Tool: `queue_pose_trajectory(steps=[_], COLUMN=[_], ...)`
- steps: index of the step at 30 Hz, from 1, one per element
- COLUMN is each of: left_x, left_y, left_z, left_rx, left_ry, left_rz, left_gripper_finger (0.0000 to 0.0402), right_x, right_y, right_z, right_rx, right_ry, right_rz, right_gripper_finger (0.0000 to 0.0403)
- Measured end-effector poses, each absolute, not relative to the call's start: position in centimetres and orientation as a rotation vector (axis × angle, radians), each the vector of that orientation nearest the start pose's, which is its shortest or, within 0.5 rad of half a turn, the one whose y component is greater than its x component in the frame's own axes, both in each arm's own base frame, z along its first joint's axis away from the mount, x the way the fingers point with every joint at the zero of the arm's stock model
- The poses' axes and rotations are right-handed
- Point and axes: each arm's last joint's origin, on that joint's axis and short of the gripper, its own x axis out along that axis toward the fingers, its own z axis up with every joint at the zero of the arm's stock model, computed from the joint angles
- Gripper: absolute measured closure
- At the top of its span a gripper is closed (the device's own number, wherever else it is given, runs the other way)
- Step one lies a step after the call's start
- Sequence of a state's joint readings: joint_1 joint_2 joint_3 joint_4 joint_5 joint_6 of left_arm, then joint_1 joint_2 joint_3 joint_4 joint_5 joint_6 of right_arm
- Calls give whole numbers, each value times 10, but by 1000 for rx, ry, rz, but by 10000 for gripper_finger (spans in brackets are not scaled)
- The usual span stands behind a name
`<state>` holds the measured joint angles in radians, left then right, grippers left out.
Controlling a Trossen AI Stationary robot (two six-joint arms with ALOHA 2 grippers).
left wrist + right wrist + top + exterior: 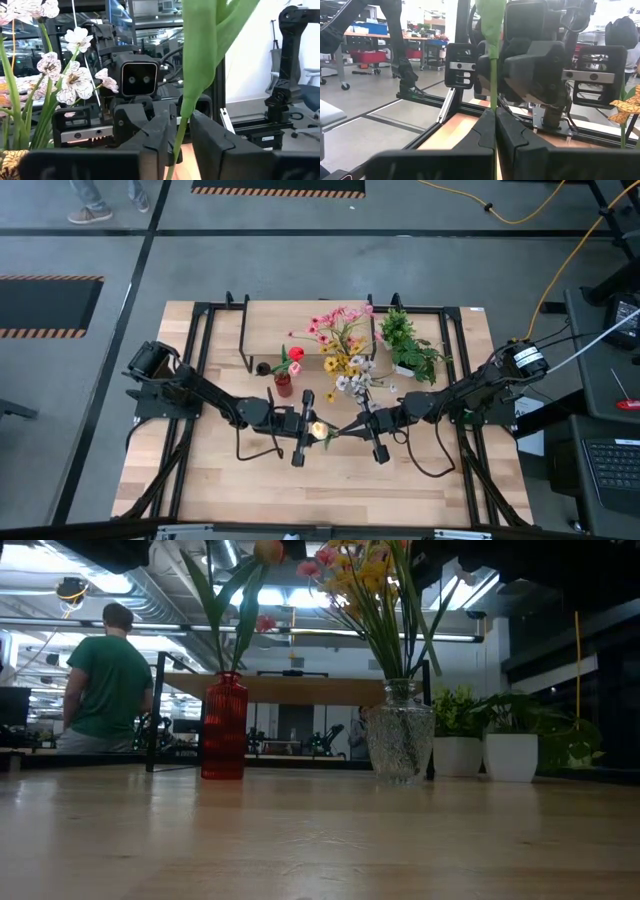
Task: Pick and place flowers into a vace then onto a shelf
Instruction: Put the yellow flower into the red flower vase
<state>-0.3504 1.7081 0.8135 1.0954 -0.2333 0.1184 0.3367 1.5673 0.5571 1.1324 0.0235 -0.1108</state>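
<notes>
Flower stem (pixel 493 75) clenched in right tool (pixel 495 131); left tool (pixel 181 131) straddles same stem, grip unclear.

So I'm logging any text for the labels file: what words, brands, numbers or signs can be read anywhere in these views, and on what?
None can be read.
Right arm: a round white sticker near its base, marks too small to read.
Keyboard at the high view's right edge: key legends too small to read.
Red vase, glass vase, white pots: no print visible.
</notes>
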Motion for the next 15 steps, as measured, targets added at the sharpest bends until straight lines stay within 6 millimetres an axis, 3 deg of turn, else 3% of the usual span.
queue_pose_trajectory(steps=[6, 15], left_x=[331, 331], left_y=[-114, -114], left_z=[229, 229], left_rx=[65, 68], left_ry=[-185, -175], left_rz=[-106, -106], left_gripper_finger=[390, 397], right_x=[280, 280], right_y=[97, 97], right_z=[203, 203], right_rx=[-87, -83], right_ry=[-135, -133], right_rz=[307, 308], right_gripper_finger=[403, 367])
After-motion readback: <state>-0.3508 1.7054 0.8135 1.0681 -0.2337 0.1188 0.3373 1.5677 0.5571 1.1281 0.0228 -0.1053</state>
